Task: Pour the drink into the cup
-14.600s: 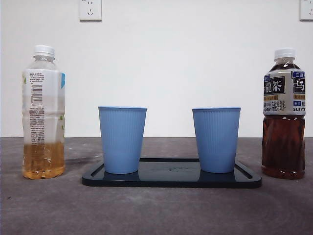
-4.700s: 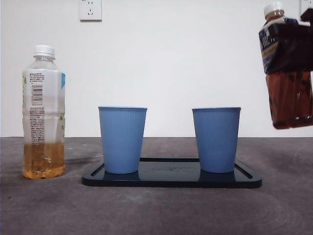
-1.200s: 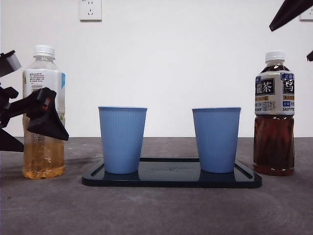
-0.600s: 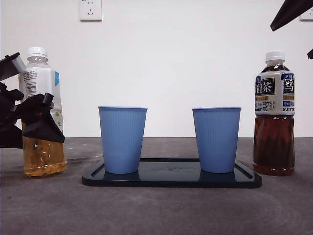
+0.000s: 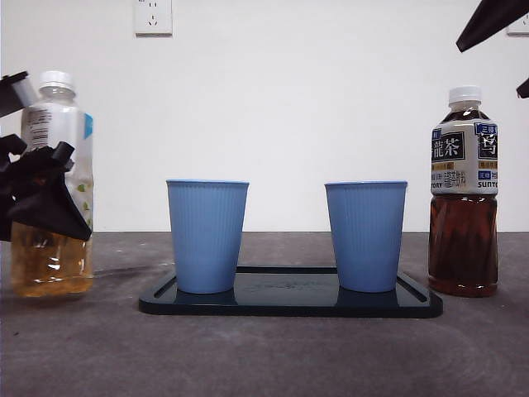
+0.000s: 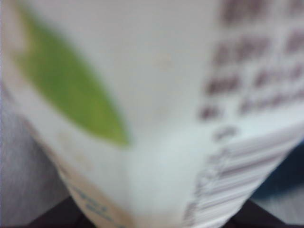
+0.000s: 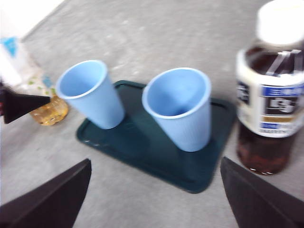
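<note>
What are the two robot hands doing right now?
Left gripper: closed around the yellow tea bottle.
Right gripper: open, holding nothing, above the table near the dark tea bottle.

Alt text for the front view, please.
The left gripper clamps a pale tea bottle, tilted at the table's left edge. Two blue cups stand on a dark tray; a capped dark tea bottle stands right.

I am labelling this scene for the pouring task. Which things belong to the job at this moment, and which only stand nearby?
In use:
- pale tea bottle, cap on, gripped by left gripper
- two blue cups on dark tray

Standing by:
- dark tea bottle, capped
- right gripper, open, raised above it
- wall sockets
</note>
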`<action>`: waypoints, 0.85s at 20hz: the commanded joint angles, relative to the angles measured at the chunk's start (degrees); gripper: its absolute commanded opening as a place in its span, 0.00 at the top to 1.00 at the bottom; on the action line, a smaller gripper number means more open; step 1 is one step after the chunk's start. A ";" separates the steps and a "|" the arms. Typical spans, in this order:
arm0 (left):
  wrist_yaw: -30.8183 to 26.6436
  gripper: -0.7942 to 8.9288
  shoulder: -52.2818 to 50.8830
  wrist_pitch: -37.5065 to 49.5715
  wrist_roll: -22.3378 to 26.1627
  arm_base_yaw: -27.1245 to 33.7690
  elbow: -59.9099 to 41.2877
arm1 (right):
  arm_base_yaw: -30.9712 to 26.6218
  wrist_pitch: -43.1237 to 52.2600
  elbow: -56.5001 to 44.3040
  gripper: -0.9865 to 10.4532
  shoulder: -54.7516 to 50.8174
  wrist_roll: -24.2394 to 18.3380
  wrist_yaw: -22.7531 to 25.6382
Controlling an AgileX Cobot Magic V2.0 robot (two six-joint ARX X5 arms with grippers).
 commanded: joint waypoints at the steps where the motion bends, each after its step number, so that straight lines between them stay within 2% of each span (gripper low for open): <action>1: -0.04 0.77 -1.81 -9.68 10.19 -0.59 7.04 | 0.42 0.31 0.98 0.54 0.31 -1.40 -2.12; 5: -5.22 0.77 -2.43 -28.20 19.37 -2.54 18.91 | 0.48 -0.85 0.96 0.54 0.31 -2.71 -4.66; 9: -14.67 0.77 -2.40 -42.53 28.68 -5.40 29.33 | 0.48 -1.36 0.96 0.54 0.31 -3.34 -4.76; 13: -26.71 0.77 -2.12 -50.53 34.77 -8.09 36.48 | 0.50 -1.75 0.98 0.54 0.31 -4.02 -7.02; 17: -35.23 0.77 -0.81 -53.86 40.50 -11.04 40.26 | 0.52 -2.21 0.98 0.54 0.31 -4.59 -9.33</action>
